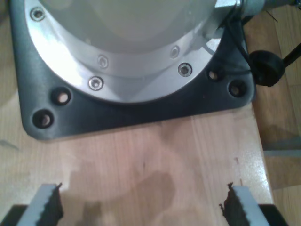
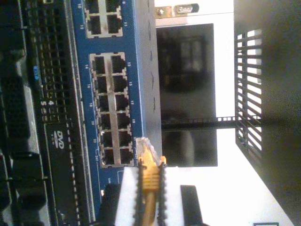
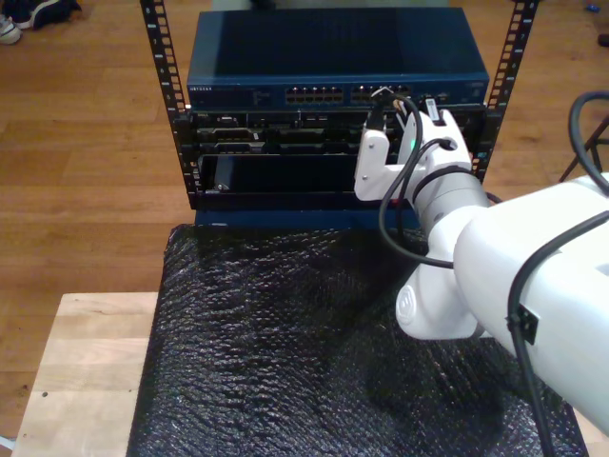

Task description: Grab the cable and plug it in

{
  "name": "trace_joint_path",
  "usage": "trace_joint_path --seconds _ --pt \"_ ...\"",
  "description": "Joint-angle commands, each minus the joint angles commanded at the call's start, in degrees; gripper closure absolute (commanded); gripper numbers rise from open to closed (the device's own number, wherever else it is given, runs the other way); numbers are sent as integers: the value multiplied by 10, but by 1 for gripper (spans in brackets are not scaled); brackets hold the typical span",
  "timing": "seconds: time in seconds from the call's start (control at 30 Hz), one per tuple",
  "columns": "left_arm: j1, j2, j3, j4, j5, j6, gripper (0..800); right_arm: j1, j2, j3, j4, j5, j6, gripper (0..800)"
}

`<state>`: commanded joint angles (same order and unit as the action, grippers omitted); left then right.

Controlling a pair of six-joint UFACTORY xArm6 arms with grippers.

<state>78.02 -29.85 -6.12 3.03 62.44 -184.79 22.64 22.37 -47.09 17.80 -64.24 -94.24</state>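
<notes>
At the rack, our second gripper (image 2: pixel 149 197) pinches the cable (image 2: pixel 149 181) between its toothed fingers (image 2: pixel 139 197), the yellow boot and clear plug (image 2: pixel 145 149) poking out beyond the tips and sitting just beside the outer edge of the blue switch (image 2: pixel 141 70), level with the last ports of the port block (image 2: pixel 111 110). In the exterior view the same arm reaches to the switch's front panel (image 3: pixel 338 93) towards the exterior view's right, above the black padded mat (image 3: pixel 314 343). Our first gripper (image 1: pixel 141 207) hangs with its jaws spread wide and nothing between them, over a wooden tabletop (image 1: pixel 155 155) just in front of a black base plate (image 1: pixel 122 110). The plug looks slightly tilted and off to the side of the nearest socket, so we judge the main risk to be a push that meets the switch's metal frame or the rib between ports rather than an opening; that could bend the latch tab, make the plug twist or slip back in the fingers, or jam it half-seated. We cannot tell the latch's orientation, and a wrong-way plug would simply refuse to enter.
</notes>
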Motion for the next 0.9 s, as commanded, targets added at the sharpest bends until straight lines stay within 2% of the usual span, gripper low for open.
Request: trace_joint_path --seconds 0.2,0.37,0.9 --pt "0 1 0 0 0 0 0 1 65 -41 8 -89 -18 800" --pt "0 0 0 0 0 0 0 4 82 -69 55 -93 -53 800" --pt "0 0 0 0 0 0 0 33 124 -113 137 -110 -89 800"
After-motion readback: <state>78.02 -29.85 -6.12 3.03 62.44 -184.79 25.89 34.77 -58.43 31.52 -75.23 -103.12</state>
